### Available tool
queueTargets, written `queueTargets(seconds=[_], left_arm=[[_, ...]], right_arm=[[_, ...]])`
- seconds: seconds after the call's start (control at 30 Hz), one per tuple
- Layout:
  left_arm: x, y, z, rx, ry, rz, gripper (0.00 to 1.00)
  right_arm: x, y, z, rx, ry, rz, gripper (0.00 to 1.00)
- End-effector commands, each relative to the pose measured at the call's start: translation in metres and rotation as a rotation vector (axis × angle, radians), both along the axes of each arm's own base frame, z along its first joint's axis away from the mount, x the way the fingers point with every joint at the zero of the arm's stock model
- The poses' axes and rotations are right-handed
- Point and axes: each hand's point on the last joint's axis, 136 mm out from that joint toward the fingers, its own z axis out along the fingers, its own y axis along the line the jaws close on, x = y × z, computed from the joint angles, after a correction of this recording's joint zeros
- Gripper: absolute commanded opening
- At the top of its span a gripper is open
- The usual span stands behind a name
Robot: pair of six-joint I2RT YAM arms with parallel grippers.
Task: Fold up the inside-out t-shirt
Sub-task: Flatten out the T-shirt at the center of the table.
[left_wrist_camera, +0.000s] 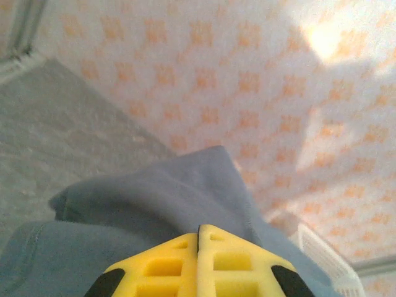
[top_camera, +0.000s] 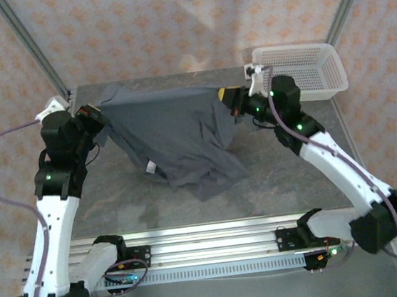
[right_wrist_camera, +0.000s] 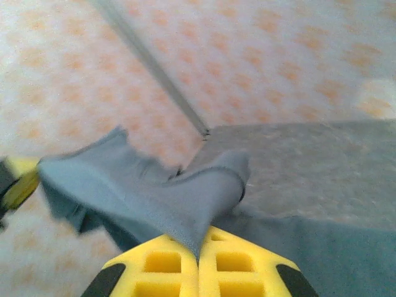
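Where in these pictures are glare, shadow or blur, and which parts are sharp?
Top external: evenly lit and sharp, with a pale light patch on the wallpaper above the t-shirt. Left wrist: a glaring spot on the wallpaper upper right, angular shadows beside it; the left gripper, close to the lens, is soft. Right wrist: wallpaper washed out and blurred, the t-shirt's hem sharper.

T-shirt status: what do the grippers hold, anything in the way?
Left gripper, right gripper: both shut on dark slate-grey thin-cloth t-shirt. Shirt stretched between them, lower part on grey table. White mesh plastic basket far right, apart from shirt.
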Motion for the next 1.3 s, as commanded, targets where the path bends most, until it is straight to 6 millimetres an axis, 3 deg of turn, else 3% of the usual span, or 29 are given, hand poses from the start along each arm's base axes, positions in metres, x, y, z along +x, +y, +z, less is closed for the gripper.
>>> queueTargets(seconds=[0.0,0.07,0.13,0.23,0.3,0.37,0.47,0.6,0.7,0.8,0.83,0.87,0.97,1.0,1.13,1.2,1.27], left_arm=[[-0.013,0.029,-0.055,0.079,0.176,0.147,0.0],[-0.013,0.03,-0.088,0.058,0.229,0.166,0.0],[-0.015,0.031,-0.125,0.039,0.298,0.18,0.0],[-0.014,0.026,-0.174,-0.004,0.384,0.171,0.0],[-0.012,0.022,-0.194,-0.017,0.429,0.155,0.0],[-0.011,0.022,-0.202,-0.003,0.461,0.153,0.0],[-0.009,0.024,-0.205,0.015,0.479,0.158,0.0],[-0.009,0.025,-0.205,0.033,0.487,0.156,0.0],[-0.008,0.025,-0.202,0.043,0.487,0.147,0.0],[-0.008,0.026,-0.202,0.049,0.487,0.148,0.0],[-0.008,0.026,-0.202,0.048,0.485,0.15,0.0],[-0.008,0.026,-0.202,0.047,0.484,0.151,0.0],[-0.005,0.023,-0.199,0.042,0.477,0.133,0.0],[-0.004,0.022,-0.196,0.044,0.473,0.125,0.0],[-0.001,0.023,-0.162,0.093,0.418,0.105,0.0],[0.0,0.026,-0.134,0.121,0.366,0.108,0.0],[0.0,0.027,-0.099,0.139,0.293,0.107,0.0]], right_arm=[[-0.048,0.042,-0.076,-0.173,-0.03,0.198,0.0],[-0.084,0.07,-0.128,-0.226,0.05,0.351,0.03],[-0.104,0.083,-0.167,-0.254,0.168,0.421,0.1],[-0.101,0.077,-0.18,-0.261,0.216,0.368,0.34],[-0.076,0.058,-0.176,-0.314,0.166,0.193,0.42],[-0.047,0.029,-0.167,-0.356,0.114,-0.025,0.48],[-0.027,0.011,-0.192,-0.432,0.092,-0.127,0.52],[-0.049,0.038,-0.253,-0.518,0.219,0.089,0.6],[-0.068,0.047,-0.29,-0.602,0.353,0.156,0.61],[-0.066,0.031,-0.321,-0.672,0.444,0.054,0.63],[-0.064,0.027,-0.328,-0.694,0.455,0.029,0.61],[-0.063,0.023,-0.333,-0.714,0.461,0.016,0.53],[-0.057,0.024,-0.319,-0.694,0.444,-0.01,0.08],[-0.054,0.025,-0.309,-0.672,0.423,-0.021,0.0],[-0.042,0.015,-0.241,-0.54,0.297,-0.089,0.0],[-0.033,0.001,-0.2,-0.459,0.224,-0.143,0.0],[-0.023,-0.019,-0.146,-0.386,0.121,-0.223,0.0]])
